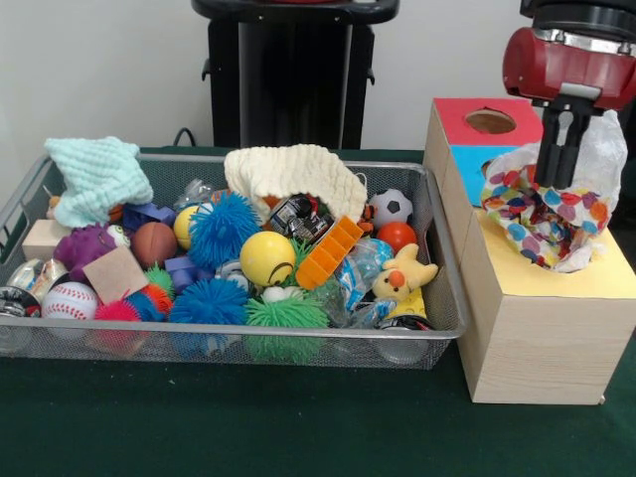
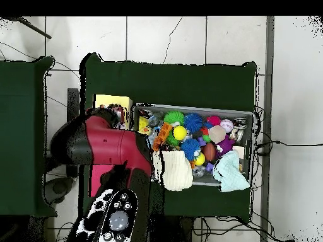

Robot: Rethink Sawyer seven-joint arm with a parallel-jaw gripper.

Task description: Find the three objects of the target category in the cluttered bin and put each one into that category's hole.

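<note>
Red arm (image 2: 104, 148) reaches in from above, tool (image 1: 558, 169) pointing down at a slant, fingers closed on something.

Counted in the bin (image 1: 442, 298): two cloths, cream (image 1: 293, 169) and mint (image 1: 97, 174); four spiky balls, two blue (image 1: 223, 229), one green (image 1: 286, 316), one pink (image 1: 117, 312); one baseball (image 1: 70, 300); two yellow balls (image 1: 267, 257); one soccer ball (image 1: 393, 207).

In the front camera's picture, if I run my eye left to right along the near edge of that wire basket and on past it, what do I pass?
Baseball → pink spiky ball → blue spiky ball → green spiky ball → yellow plush toy → wooden box with the polka-dot bag on it, under the gripper.
</note>
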